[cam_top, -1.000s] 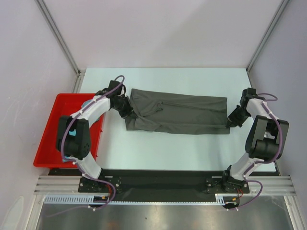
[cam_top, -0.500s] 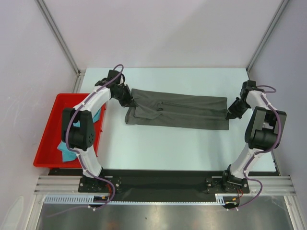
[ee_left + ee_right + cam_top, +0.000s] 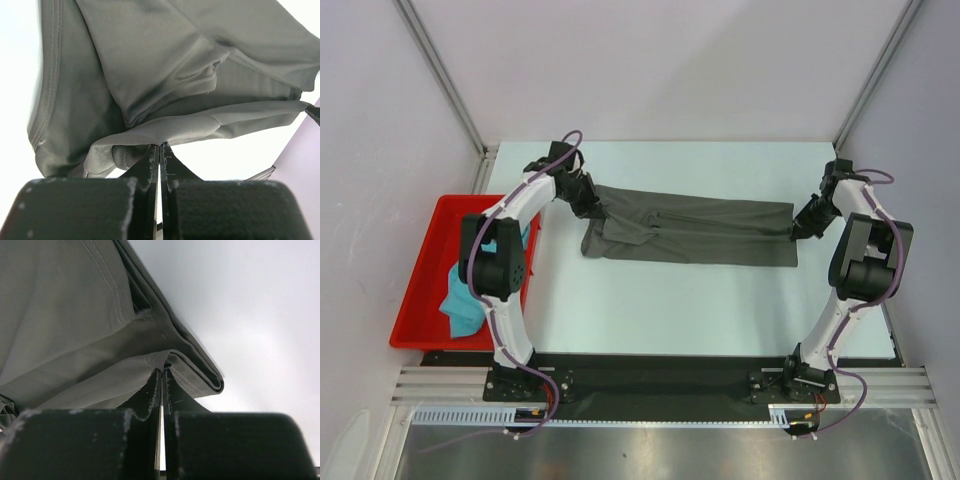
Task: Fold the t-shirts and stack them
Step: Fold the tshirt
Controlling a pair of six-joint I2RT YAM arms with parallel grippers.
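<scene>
The dark grey t-shirt (image 3: 690,232) lies folded into a long band across the middle of the table. My left gripper (image 3: 590,207) is shut on its left end, and the pinched fold shows in the left wrist view (image 3: 160,145). My right gripper (image 3: 798,229) is shut on its right end, with the hemmed edge pinched in the right wrist view (image 3: 162,369). The grey cloth (image 3: 165,65) spreads away from the left fingers and the doubled hem (image 3: 75,315) from the right ones. The teal t-shirt (image 3: 463,298) lies crumpled in the red tray.
The red tray (image 3: 420,290) stands off the table's left edge, beside the left arm. Grey walls and metal posts close in the table at left, back and right. The table surface (image 3: 680,310) in front of the shirt is white.
Both grippers have carried the near edge of the grey shirt away from me, so the band is narrower. The left arm has shifted a little, uncovering more of the teal shirt.
</scene>
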